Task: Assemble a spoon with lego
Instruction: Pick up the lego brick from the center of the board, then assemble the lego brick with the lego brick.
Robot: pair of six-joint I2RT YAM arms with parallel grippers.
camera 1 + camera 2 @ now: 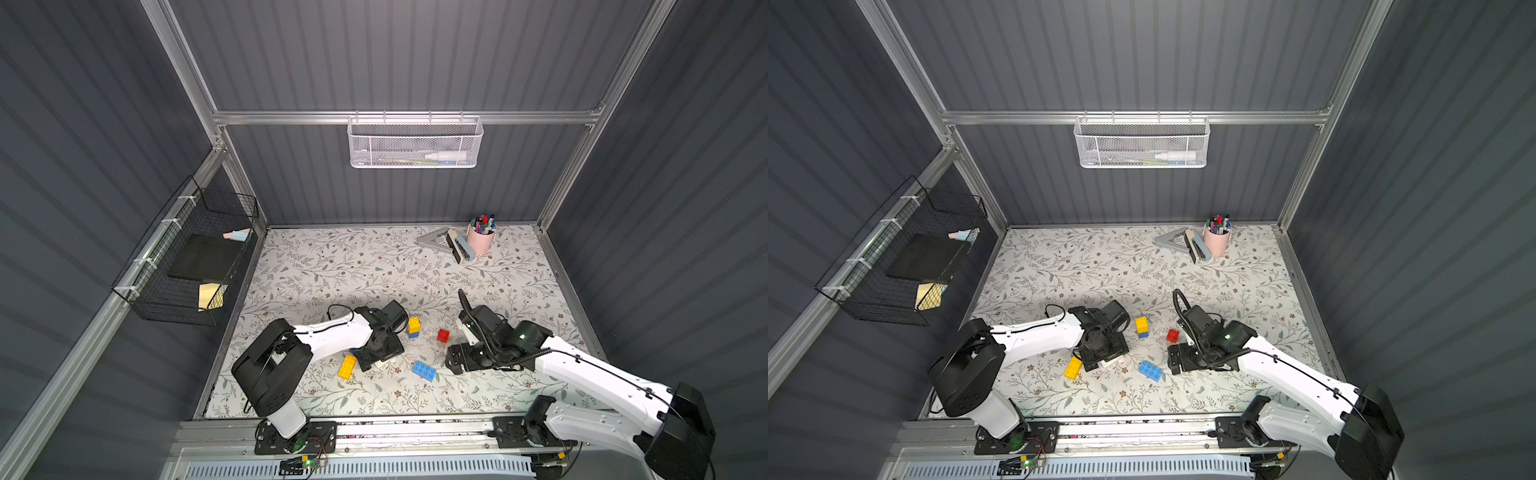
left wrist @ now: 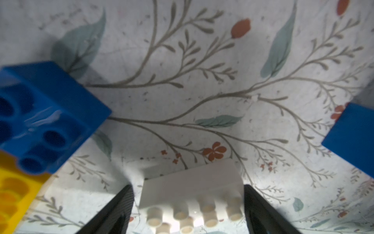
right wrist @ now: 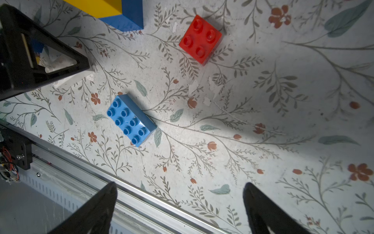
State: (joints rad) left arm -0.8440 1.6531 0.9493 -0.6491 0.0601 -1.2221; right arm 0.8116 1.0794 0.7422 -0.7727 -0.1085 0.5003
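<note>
White plastic sat between the jaws of the left gripper. The white brick lay studs-up on the floral mat, toward the middle of its front edge. One finger seemed to be against the brick's side, but a sliver of mat showed at the other, so the claw was spread around the brick rather than clamped on it. The right gripper hung wide apart and empty over the mat's front edge.

No spoon existed yet. The lego lay loose in the front-middle of the mat: a yellow-on-blue pair, a red brick, a light-blue oblong brick, and a yellow oblong brick just beside a dark-blue brick.

The step in hand looked like picking up the white brick. Next, I judged, the jaws needed to pinch it squarely, lift it clear of its neighbours, and carry it level to another piece so the studs could seat.
</note>
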